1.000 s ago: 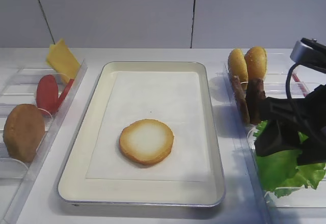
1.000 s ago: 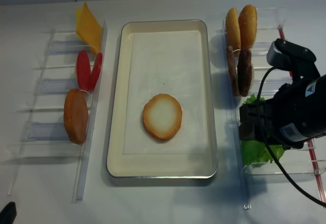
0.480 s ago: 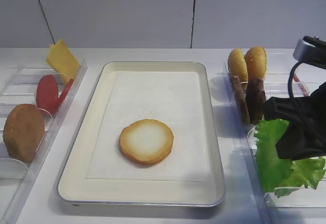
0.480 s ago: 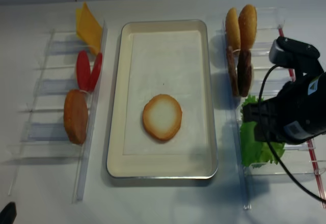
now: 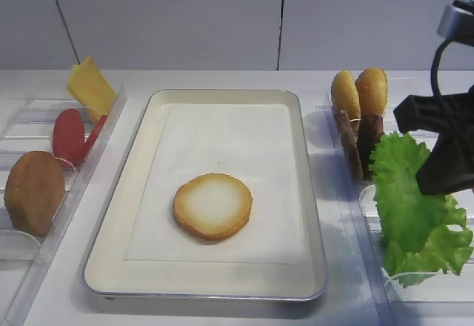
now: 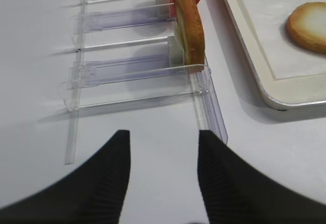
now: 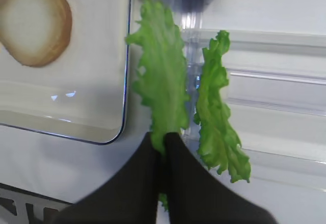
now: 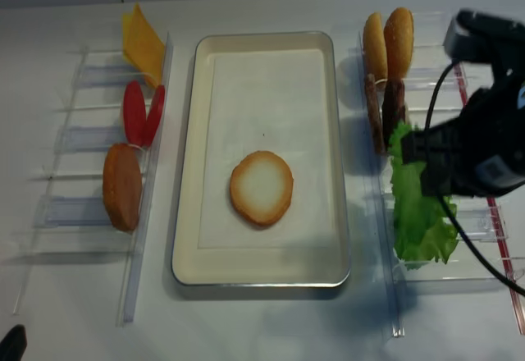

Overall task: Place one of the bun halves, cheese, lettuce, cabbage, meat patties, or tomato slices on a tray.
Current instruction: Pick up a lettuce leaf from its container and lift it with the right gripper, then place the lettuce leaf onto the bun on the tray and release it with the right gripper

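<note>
Bright, even overhead light; soft shadows on white worktop [image 5: 222, 311]. Small glare spots on tray [image 7: 76, 132] rim in right wrist view. Pincer fingers [image 6: 102, 183] blurred close to wrist lenses.

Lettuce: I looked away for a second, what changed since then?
The right gripper closed on one lettuce leaf and lifted it out of the clear bin; a second leaf stayed behind. The bun half on the tray stayed put.
</note>
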Tool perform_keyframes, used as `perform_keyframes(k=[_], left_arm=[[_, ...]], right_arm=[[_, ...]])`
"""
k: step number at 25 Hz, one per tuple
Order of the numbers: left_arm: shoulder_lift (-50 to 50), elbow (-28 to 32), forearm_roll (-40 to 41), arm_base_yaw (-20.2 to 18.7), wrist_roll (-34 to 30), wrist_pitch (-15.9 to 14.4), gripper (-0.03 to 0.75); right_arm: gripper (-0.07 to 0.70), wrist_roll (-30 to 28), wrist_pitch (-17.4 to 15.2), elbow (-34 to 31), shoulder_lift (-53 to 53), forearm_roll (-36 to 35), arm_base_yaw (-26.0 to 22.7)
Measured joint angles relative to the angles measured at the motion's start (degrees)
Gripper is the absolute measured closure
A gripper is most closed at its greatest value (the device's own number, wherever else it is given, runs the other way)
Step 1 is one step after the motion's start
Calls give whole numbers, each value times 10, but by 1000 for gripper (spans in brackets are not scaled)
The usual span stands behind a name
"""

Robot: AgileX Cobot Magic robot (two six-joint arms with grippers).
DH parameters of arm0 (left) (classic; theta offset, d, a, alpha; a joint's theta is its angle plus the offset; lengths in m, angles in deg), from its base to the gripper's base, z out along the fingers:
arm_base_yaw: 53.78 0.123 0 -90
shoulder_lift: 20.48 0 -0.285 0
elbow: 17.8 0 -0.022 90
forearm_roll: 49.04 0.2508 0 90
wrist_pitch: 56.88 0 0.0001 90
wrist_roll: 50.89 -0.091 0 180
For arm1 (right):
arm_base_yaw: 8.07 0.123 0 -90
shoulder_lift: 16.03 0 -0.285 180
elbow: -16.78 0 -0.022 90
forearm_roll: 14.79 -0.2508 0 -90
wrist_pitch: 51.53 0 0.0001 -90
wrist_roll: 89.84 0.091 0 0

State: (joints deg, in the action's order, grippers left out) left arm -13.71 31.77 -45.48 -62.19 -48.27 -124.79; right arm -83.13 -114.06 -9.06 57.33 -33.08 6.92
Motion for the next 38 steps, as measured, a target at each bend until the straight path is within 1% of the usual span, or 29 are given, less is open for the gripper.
perform_keyframes(k=[3, 6, 12, 16, 20, 24, 29, 34, 38], left_arm=[[0, 0, 0, 0, 0, 0, 420], [0, 0, 0, 0, 0, 0, 420], [0, 0, 0, 0, 0, 0, 420], [0, 0, 0, 0, 0, 0, 420], [0, 0, 0, 0, 0, 0, 420], [0, 0, 0, 0, 0, 0, 420], [0, 0, 0, 0, 0, 0, 420], [0, 0, 1, 0, 0, 0, 420], [0, 0, 1, 0, 0, 0, 419]], right_arm=[[582, -3, -20, 24, -1, -17, 2], [582, -5, -18, 36, -1, -51, 26], [582, -5, 36, 46, 19, -101, 104], [582, -9, 74, 72, 77, -115, 152], [582, -30, 107, 108, 147, -143, 182], [582, -59, 126, 151, 219, -171, 197], [583, -94, 132, 198, 285, -206, 203], [582, -125, 134, 221, 328, -243, 208], [582, -137, 134, 222, 352, -248, 210]])
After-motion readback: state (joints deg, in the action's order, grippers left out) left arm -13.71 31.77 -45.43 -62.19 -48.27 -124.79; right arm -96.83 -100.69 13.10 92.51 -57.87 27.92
